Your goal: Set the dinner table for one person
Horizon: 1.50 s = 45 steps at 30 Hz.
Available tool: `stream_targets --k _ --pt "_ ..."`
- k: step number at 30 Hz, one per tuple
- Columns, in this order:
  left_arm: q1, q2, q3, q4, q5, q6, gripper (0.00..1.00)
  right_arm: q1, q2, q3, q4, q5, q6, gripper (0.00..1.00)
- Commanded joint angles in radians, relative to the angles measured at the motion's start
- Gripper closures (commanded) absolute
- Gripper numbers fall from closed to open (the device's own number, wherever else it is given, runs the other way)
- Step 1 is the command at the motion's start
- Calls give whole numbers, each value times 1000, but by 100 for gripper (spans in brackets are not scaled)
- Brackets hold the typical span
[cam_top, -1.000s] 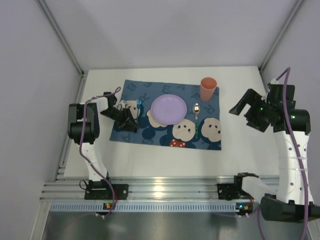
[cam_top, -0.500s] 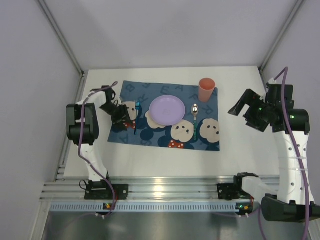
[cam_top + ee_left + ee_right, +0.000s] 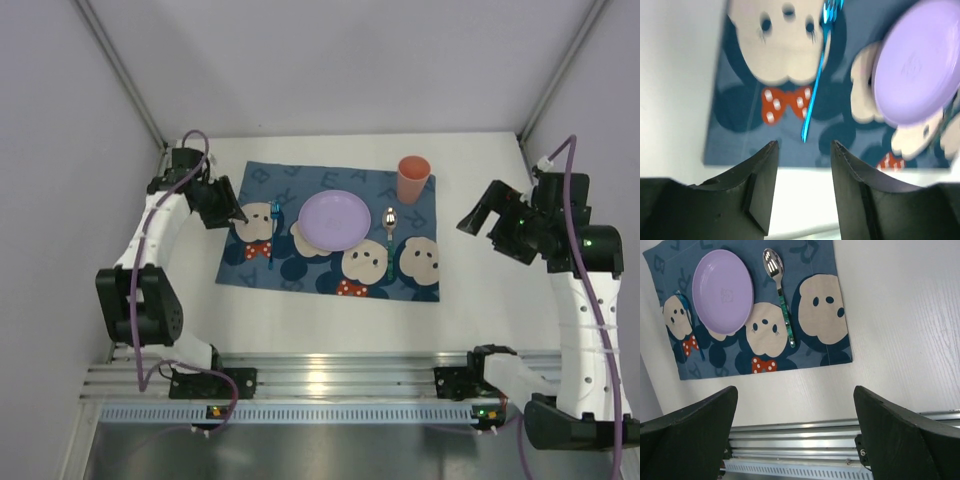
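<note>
The dinner table (image 3: 480, 310), a white top, runs from the ribbed rail (image 3: 330, 385) at the near edge to the far wall. On its middle lies a dark-blue mouse placemat (image 3: 300, 280). The mat carries a purple plate (image 3: 336, 220), a blue fork (image 3: 272, 235) just left of it, a spoon (image 3: 391, 240) just right of it, and an orange cup (image 3: 413, 178) at the far right corner. The left gripper (image 3: 238, 216) hovers over the mat's left edge, jaws partly apart and empty, with the fork between it and the plate. The right gripper (image 3: 482, 220) hangs right of the mat, jaws wide, holding nothing.
</note>
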<state>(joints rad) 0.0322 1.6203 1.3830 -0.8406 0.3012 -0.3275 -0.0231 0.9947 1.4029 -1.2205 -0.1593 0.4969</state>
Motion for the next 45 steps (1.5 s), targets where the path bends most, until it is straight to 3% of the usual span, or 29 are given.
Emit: stream_targets --k 1,3,4,6,7,8,11,14,21,33,45 --pt "2 -207 -201 328 -252 -56 50 15 -51 44 19 -20 -26 0" --pt "1 -383 -358 540 -293 -36 50 15 -85 41 35 -39 -29 0" --pt "2 -443 -534 771 -389 -25 51 15 -97 41 41 -40 -27 0" --pt "2 -616 -718 985 -450 56 51 15 -132 45 61 -51 -29 0" --pt "2 -663 -881 1099 -499 80 51 15 -143 48 64 -55 -32 0" --pt "0 -706 -956 1276 -516 152 51 15 -162 50 72 -59 -35 0" --pt "0 -790 -1151 1454 -551 238 44 15 -192 28 101 -88 -49 0" --pt "0 -764 -1193 1437 -564 295 44 15 -224 -1 137 -127 -50 0" --pt "3 -581 -1266 1638 -531 275 42 15 -255 -39 161 -154 -64 0" --pt "3 -272 -1139 1844 -493 301 42 15 -240 -27 116 -120 -90 0" --pt "20 -209 -1059 1749 -464 311 42 15 -237 -38 115 -106 -89 0"
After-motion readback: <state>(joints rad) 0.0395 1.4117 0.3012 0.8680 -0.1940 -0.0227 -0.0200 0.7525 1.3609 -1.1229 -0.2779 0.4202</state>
